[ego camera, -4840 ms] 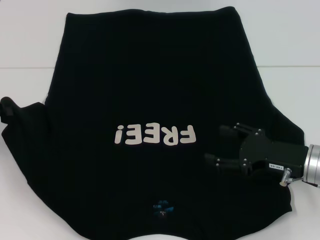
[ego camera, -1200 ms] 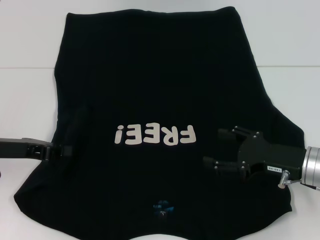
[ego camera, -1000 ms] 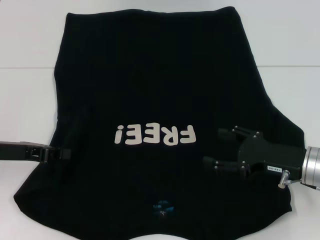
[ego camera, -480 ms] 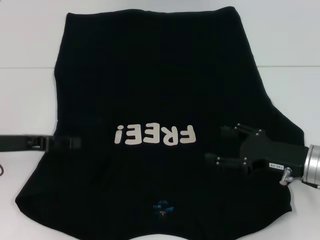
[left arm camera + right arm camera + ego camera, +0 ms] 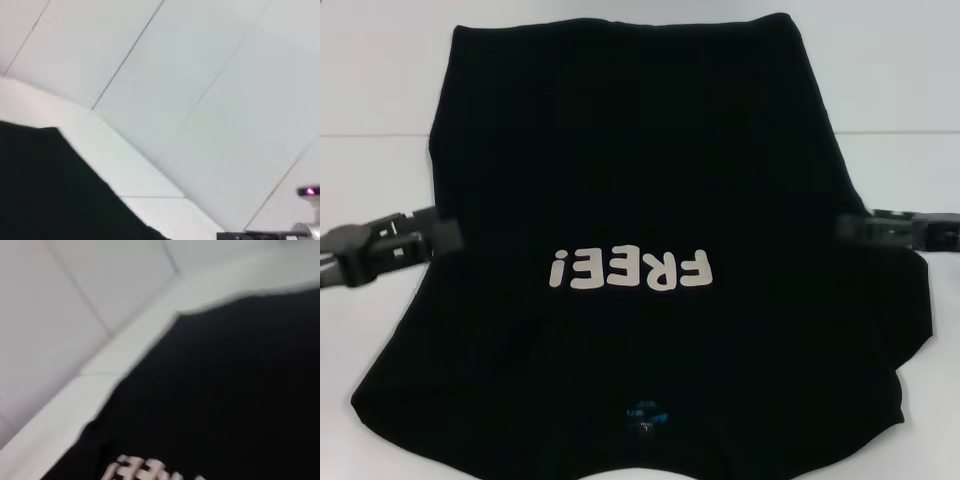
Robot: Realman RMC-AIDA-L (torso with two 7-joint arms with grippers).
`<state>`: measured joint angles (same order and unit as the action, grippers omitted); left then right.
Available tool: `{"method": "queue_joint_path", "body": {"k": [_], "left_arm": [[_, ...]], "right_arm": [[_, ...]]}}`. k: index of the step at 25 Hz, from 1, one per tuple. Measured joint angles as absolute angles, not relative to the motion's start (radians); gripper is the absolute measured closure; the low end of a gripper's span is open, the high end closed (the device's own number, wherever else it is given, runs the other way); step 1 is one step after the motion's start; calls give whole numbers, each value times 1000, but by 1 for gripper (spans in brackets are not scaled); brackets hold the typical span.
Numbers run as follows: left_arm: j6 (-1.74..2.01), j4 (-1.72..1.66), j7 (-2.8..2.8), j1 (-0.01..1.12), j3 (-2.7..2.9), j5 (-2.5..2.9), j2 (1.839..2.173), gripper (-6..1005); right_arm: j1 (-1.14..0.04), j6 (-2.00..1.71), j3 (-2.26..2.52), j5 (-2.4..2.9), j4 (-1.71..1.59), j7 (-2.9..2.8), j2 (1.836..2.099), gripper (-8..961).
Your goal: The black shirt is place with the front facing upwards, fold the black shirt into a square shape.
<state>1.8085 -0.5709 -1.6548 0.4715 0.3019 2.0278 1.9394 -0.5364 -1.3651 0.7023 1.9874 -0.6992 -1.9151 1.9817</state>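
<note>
A bare robot test room or lab, by the look of it: a plain white table [image 5: 370,90] with nothing homely about it, and pale panelled walls [image 5: 210,90] with thin seams behind.

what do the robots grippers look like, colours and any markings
Both are matte black and blocky. The left gripper shows angular black segments with small pale marks on its body. The right gripper is a slim black bar with small light dots. No cables or sleeves show.
</note>
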Motion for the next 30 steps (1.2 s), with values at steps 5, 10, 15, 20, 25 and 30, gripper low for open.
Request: {"method": "queue_joint_path", "body": {"k": [5,10,15,20,25,30], "left_arm": [[1808,-573,-1576,457,347,2063,1952,79],[1810,-575,-1517,451,386,2083,1952,82],[1802,-573,-1480,450,395,2089,1954,86],[1797,-574,-1474,456,394,2089,1955,89],[1780,-573,-1470,457,398,2089,1956,90],[1773,-572,-1468,457,398,2089,1956,90]], "right_arm": [[-594,-1441,698,2218,-752,-2320,1901,29],[-669,-1521,681,2475,-789,-2563,1896,29],[-706,-1502,680,2630,-774,-2623,1912,30],[-708,-1444,677,2651,-756,-2641,1914,30],[-736,-1384,684,2655,-681,-2637,1914,30],[-763,-1329,699,2658,-633,-2634,1919,31]]}}
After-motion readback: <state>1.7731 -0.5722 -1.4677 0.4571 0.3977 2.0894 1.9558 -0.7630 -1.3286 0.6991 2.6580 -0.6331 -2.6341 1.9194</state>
